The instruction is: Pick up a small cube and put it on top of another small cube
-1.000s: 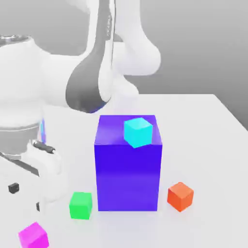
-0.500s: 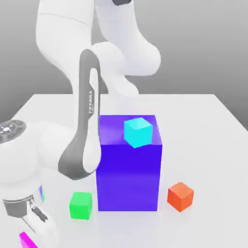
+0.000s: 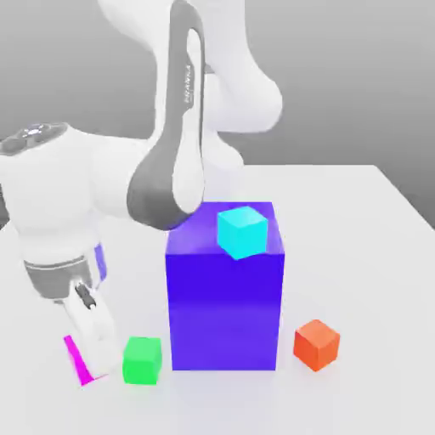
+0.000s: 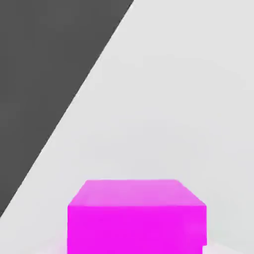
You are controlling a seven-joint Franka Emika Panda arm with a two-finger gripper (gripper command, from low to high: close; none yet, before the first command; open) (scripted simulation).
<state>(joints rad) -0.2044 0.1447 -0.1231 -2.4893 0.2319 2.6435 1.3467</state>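
Note:
The small magenta cube [image 3: 77, 361] shows as a narrow pink strip at the exterior view's lower left, mostly hidden behind a white finger [image 3: 95, 338]. My gripper [image 3: 88, 365] points down over the table and is shut on this cube, just left of the green cube [image 3: 142, 359]. In the hand view the magenta cube [image 4: 136, 216] sits very close, with the white table [image 4: 178, 99] beyond it. A cyan cube [image 3: 243, 231] rests on top of the big blue-violet block [image 3: 223, 302].
An orange cube [image 3: 316, 344] lies on the table to the right of the blue-violet block. The arm's white links [image 3: 183, 127] rise behind and left of the block. In the hand view the table's edge [image 4: 69, 111] runs diagonally, with dark floor past it.
The hand has swung up and right from the lower left corner, and the magenta cube has moved with it, now beside the green cube. The other cubes have not moved.

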